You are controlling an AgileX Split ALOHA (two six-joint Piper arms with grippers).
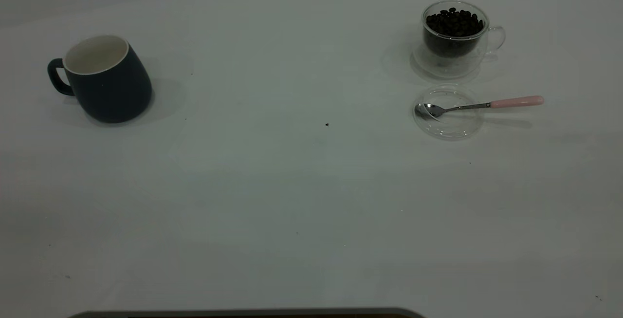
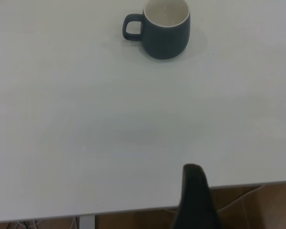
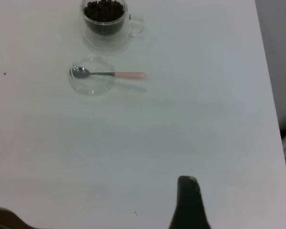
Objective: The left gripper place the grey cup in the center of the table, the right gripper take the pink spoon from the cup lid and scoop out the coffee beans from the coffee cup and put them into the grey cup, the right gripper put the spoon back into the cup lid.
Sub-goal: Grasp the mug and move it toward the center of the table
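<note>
Both end effectors sit back at the near edge of the white desk; only one dark fingertip of the left end effector and one of the right end effector shows, so I cannot tell whether they are open or closed, but both are empty.

One dark blue-grey mug with a white inside stands empty, well ahead of the left one. One clear double-walled glass cup, holding many dark coffee beans, stands far from the right one. Just beside it lies one clear round lid, carrying the bowl of one pink-handled metal spoon, whose handle overhangs the rim.
</note>
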